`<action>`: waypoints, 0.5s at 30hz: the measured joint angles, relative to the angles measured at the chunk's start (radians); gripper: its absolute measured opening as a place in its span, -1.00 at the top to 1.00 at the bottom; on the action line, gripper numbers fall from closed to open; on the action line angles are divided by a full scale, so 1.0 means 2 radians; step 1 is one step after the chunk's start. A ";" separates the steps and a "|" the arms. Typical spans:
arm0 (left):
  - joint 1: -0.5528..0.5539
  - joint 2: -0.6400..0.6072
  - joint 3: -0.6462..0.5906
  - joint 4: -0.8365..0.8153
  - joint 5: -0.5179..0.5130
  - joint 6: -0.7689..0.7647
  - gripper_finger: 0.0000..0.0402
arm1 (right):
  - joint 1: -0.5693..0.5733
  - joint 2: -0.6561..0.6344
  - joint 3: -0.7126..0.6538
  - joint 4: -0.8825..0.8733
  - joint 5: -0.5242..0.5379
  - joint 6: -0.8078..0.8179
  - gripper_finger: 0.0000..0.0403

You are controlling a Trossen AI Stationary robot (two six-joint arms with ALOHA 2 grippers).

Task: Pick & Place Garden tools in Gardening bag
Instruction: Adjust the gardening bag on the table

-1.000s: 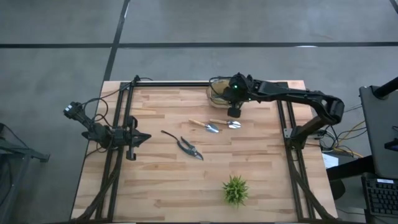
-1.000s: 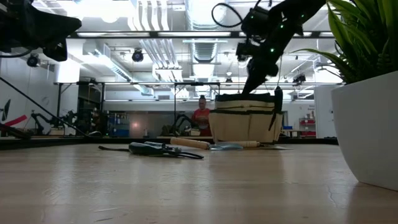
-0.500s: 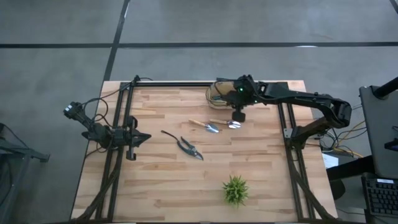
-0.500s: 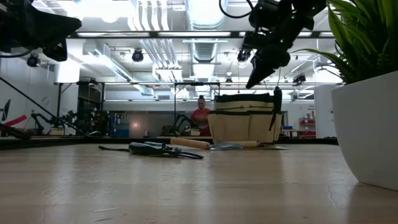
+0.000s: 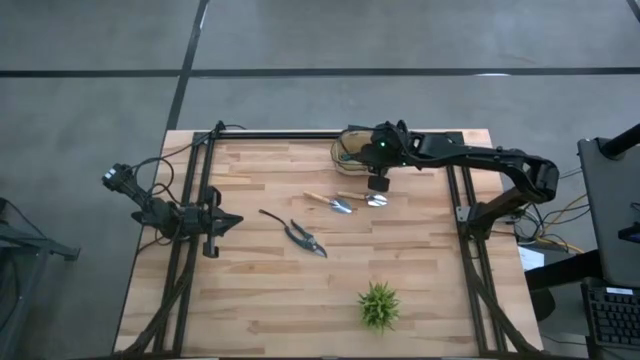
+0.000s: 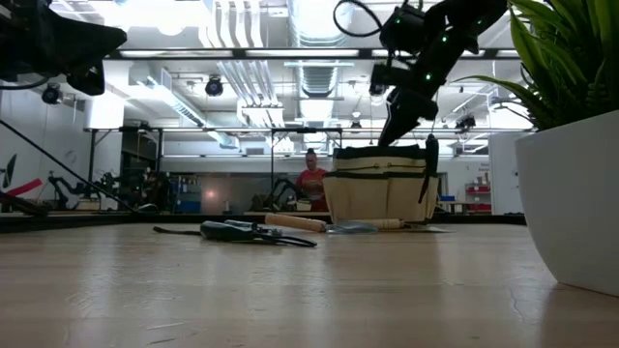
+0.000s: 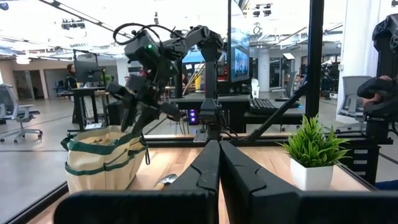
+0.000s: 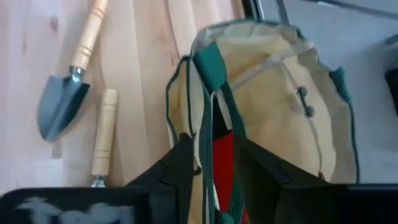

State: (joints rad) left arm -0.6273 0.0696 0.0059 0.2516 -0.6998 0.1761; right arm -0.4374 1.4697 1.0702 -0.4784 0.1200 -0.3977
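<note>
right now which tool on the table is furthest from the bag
The dark-handled shears, lying mid-table. The two wooden-handled tools lie just in front of the bag, much closer to it.

tan gardening bag (image 8: 273, 106) with green trim, wooden-handled trowel (image 8: 69, 84), red item (image 8: 222, 163)

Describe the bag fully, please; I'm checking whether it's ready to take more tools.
The bag is a small round tote of tan fabric with green trim and green handles, standing upright and open-mouthed at the table's far edge, right of centre. Small fasteners show on its inner wall, and something red lies inside. One green handle runs up between the jaws of the right gripper, which hangs just over the rim with jaws parted. Two wooden-handled tools lie on the table just in front, not touching it.
</note>
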 joint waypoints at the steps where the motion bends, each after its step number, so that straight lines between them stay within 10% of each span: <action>1: 0.000 0.000 0.000 0.000 0.000 0.000 0.93 | -0.001 0.004 0.000 0.001 0.003 0.000 0.39; 8: 0.000 0.000 0.000 0.000 0.000 0.000 0.93 | -0.001 0.033 0.000 0.010 0.004 -0.011 0.30; 15: 0.000 0.000 0.000 0.000 0.000 0.000 0.93 | -0.001 0.035 0.001 0.007 -0.020 -0.016 0.68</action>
State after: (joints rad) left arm -0.6273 0.0696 0.0059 0.2516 -0.6998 0.1761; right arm -0.4385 1.5397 1.0725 -0.4636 0.0799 -0.4291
